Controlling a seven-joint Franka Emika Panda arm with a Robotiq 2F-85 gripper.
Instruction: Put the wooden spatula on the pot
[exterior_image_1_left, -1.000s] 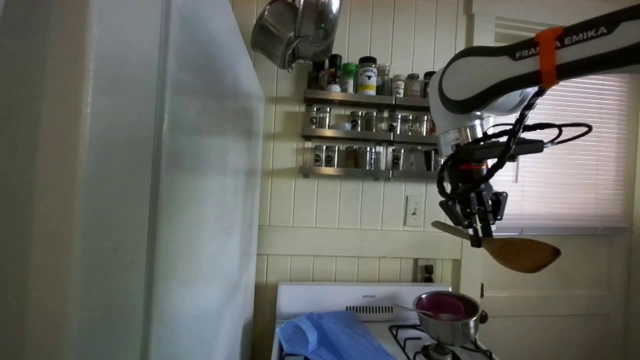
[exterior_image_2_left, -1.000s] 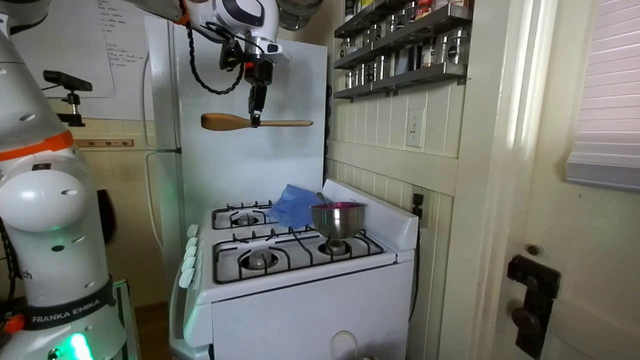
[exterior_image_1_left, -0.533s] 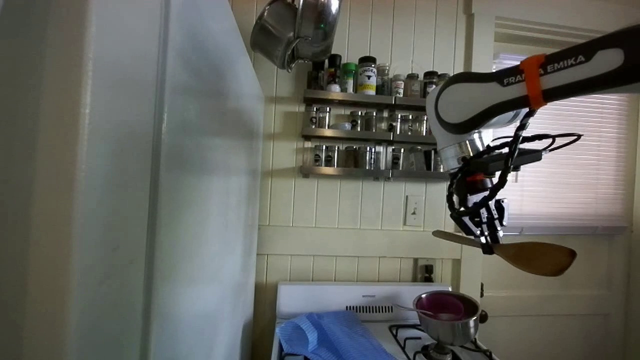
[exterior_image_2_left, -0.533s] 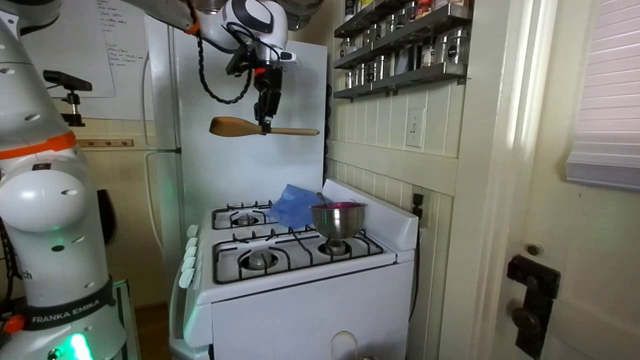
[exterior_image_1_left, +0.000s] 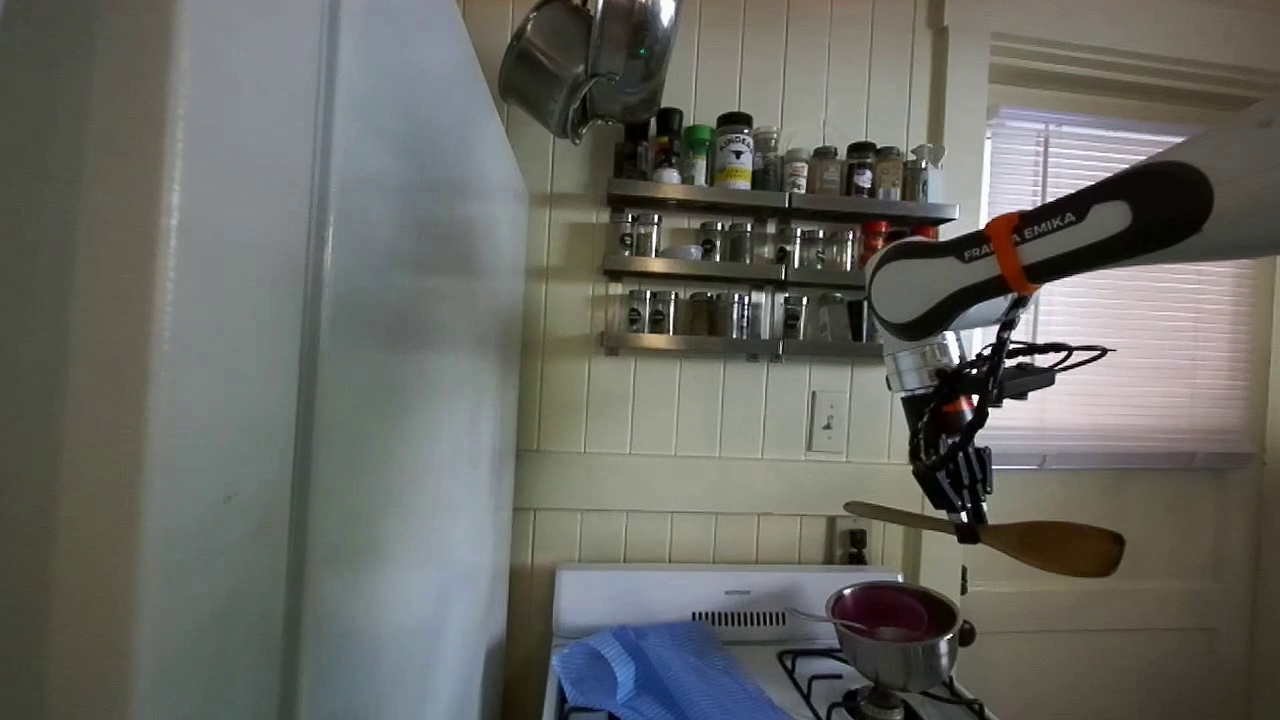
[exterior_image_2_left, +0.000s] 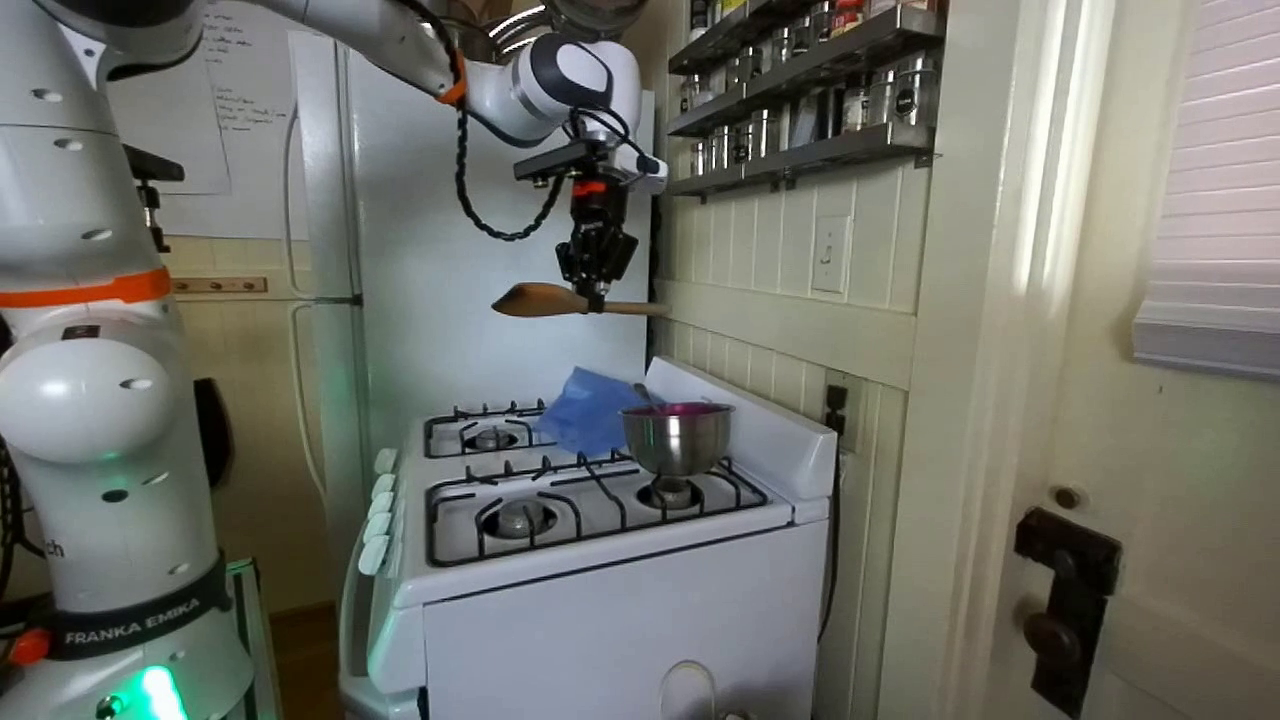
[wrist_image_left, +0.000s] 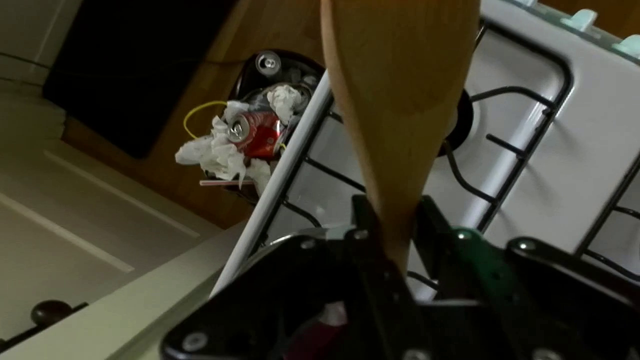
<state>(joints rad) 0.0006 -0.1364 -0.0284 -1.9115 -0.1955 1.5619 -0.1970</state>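
Note:
The wooden spatula, tan-brown with a rounded blade, shows in both exterior views (exterior_image_1_left: 1050, 547) (exterior_image_2_left: 540, 300) and in the wrist view (wrist_image_left: 400, 75). My gripper (exterior_image_1_left: 967, 532) (exterior_image_2_left: 597, 300) (wrist_image_left: 393, 207) is shut on its handle near the blade and holds it roughly level in the air. The pot (exterior_image_1_left: 893, 662) (exterior_image_2_left: 677, 445) stands on a back burner, silver outside with maroon inside. A thin handle sticks out over its rim. The spatula is above the pot's height and apart from it. In the wrist view the pot is mostly hidden behind my gripper.
A blue cloth (exterior_image_1_left: 670, 672) (exterior_image_2_left: 590, 412) lies on the white stove (exterior_image_2_left: 620, 610) beside the pot. Shelves of spice jars (exterior_image_1_left: 700, 343) (exterior_image_2_left: 800, 160) hang on the back wall. Metal pots (exterior_image_1_left: 595, 70) hang above. A full bin (wrist_image_left: 255, 130) stands beside the stove.
My gripper has moved down with the spatula in its hold, and towards the back wall and the pot. The pot and cloth have not moved.

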